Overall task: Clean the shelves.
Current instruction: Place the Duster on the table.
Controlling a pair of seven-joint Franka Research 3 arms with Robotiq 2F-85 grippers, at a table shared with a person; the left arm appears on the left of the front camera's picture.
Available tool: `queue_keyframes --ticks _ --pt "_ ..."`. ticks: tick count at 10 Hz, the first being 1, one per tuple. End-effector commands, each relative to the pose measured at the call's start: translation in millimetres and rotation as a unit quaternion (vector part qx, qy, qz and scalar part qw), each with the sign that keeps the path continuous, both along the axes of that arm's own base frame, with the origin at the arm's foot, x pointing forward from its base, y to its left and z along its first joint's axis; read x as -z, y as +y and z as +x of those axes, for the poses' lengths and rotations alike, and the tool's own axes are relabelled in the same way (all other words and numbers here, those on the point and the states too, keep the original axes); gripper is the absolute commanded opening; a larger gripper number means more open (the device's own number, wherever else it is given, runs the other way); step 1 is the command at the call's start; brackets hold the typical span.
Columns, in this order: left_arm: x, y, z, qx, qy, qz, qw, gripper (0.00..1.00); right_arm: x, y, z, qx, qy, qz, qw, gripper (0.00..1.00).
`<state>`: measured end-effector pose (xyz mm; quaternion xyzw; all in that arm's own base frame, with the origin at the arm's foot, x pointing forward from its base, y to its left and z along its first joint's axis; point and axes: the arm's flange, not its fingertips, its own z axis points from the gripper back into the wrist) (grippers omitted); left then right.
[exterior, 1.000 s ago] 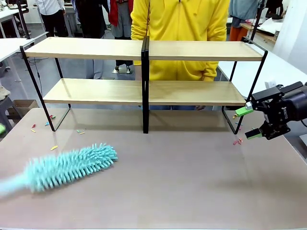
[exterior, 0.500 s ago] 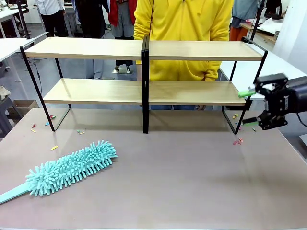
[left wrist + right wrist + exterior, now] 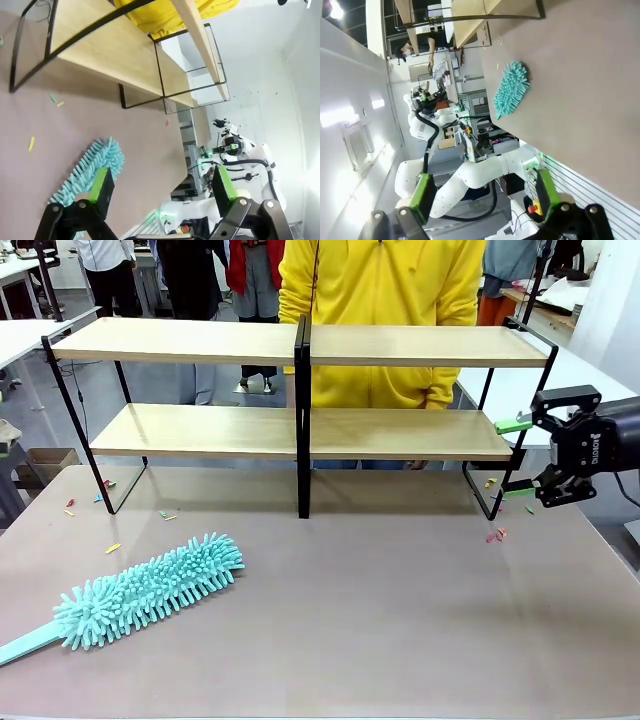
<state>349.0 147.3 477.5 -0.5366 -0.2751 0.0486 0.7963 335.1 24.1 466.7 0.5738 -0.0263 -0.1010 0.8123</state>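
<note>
The shelves (image 3: 200,430) stand across the far half of the table, two light-wood boards on a black frame; both boards look bare. A teal fluffy duster (image 3: 150,588) lies loose on the tabletop at the front left, its handle pointing off the left edge. My right gripper (image 3: 515,460) hangs open at the right end of the lower shelf, holding nothing. In the left wrist view my left gripper (image 3: 162,185) is open above the duster (image 3: 95,162), with the shelves (image 3: 115,45) beyond. The right wrist view has my right gripper (image 3: 482,190) open and the duster (image 3: 512,87) far off.
A person in a yellow hoodie (image 3: 380,300) stands close behind the shelves. Small coloured scraps (image 3: 495,534) lie on the table near the right frame leg, and more scraps (image 3: 112,548) lie by the left leg. The grey-brown tabletop (image 3: 400,620) stretches in front.
The duster, blurred and moving a second ago, now lies still on the table. My right gripper has risen a little beside the lower shelf's right end.
</note>
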Motion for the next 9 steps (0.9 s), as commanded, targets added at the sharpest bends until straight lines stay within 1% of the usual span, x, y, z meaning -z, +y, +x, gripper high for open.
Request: queue_keyframes --ticks 1,9 --pt "5.1 1.0 0.1 0.005 -0.008 0.010 1.000 1.00 0.8 -3.5 -0.6 -0.008 -0.008 -0.007 1.000 1.00" --pt "5.1 1.0 0.1 0.005 -0.008 0.010 1.000 1.00 0.8 -3.5 -0.6 -0.008 -0.008 -0.007 1.000 1.00"
